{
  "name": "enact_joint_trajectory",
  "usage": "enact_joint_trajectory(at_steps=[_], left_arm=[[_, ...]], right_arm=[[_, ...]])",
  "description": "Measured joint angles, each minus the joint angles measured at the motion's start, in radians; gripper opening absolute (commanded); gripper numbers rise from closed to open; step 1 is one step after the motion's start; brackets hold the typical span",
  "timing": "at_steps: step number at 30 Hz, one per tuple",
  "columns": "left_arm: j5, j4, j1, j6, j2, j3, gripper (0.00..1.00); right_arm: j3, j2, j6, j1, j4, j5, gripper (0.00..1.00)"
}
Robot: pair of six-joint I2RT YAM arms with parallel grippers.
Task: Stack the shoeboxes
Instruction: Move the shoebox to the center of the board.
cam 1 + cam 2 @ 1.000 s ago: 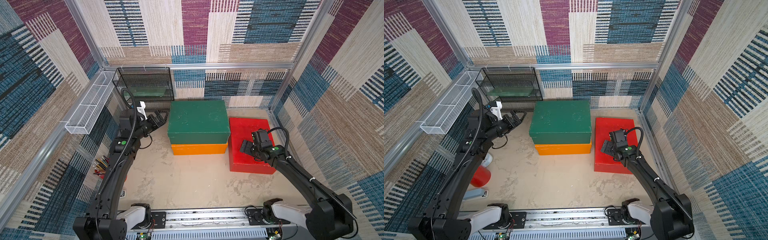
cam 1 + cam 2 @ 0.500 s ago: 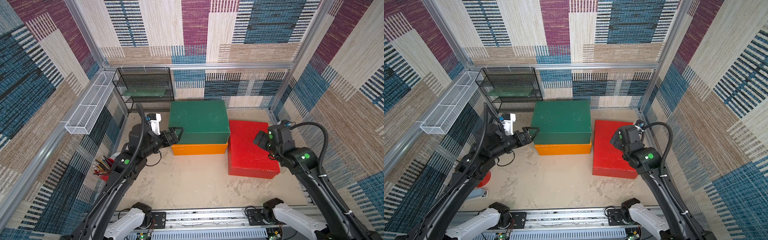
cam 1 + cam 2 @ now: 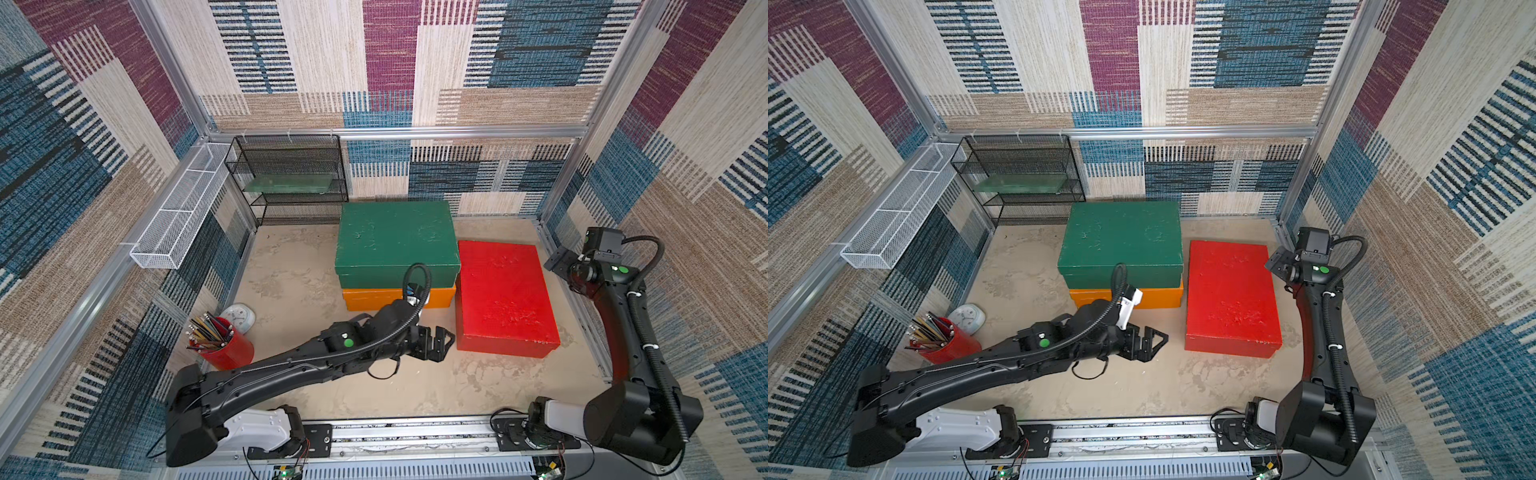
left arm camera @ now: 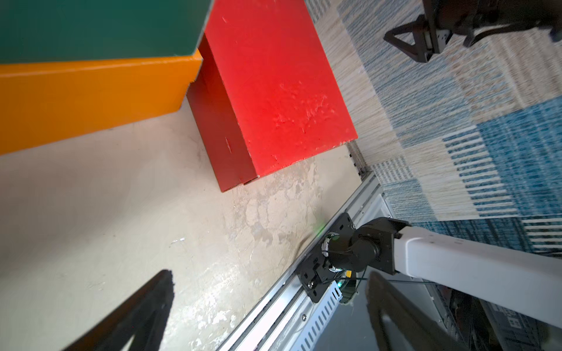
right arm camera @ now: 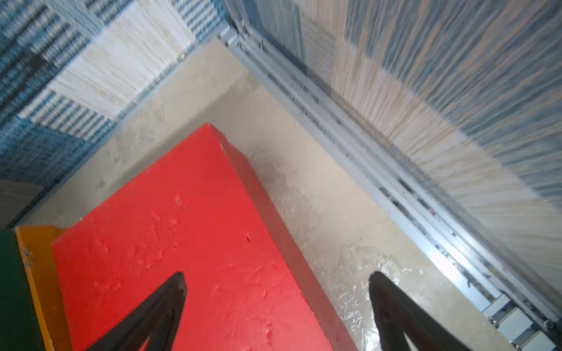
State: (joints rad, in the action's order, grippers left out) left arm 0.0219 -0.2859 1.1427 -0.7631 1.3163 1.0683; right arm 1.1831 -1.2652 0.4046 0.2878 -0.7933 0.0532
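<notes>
The beige bench (image 3: 299,270) carries 3 shoeboxes. The green box (image 3: 395,237) lies flat on top of the orange box (image 3: 374,298) at the middle back, their edges nearly lined up, so in both top views little more than the orange front side shows. The red box (image 3: 503,291) stands alone on the bench just to the right of that pile, its long side running front to back. In the left wrist view its side (image 4: 219,130) sits close against the orange corner (image 4: 191,79); whether they touch cannot be told.

A black mesh shelf (image 3: 299,216) stands in the back left corner with a flat green board (image 3: 291,183) on its middle level. A white wire basket (image 3: 178,216) hangs on the left wall.

The left arm (image 3: 270,372) reaches low across the front of the bench. The left fingers (image 3: 444,333) are spread wide and hold nothing, near the red box's front left corner but apart from it.

The right arm (image 3: 619,332) rises along the right wall. The right fingers (image 3: 555,262) are also spread wide and hold nothing. In the right wrist view 1 finger (image 5: 155,310) lies over the red lid and the other over bare bench beside the box.

A red cup (image 3: 232,351) full of pencils stands at the front left, with a small pale clock (image 3: 239,318) just behind it.
</notes>
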Motion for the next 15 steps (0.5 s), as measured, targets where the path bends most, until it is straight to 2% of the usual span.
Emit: enact_joint_trajectory(at_steps=[7, 15], left_arm=[[-0.008, 0.102, 0.005, -0.005, 0.209, 0.116, 1.0], [-0.036, 0.137, -0.024, -0.012, 0.41, 0.26, 1.0]], right_arm=[[-0.231, 0.147, 0.014, -0.016, 0.04, -0.053, 0.95], [-0.374, 0.234, 0.023, -0.043, 0.063, -0.064, 0.95]])
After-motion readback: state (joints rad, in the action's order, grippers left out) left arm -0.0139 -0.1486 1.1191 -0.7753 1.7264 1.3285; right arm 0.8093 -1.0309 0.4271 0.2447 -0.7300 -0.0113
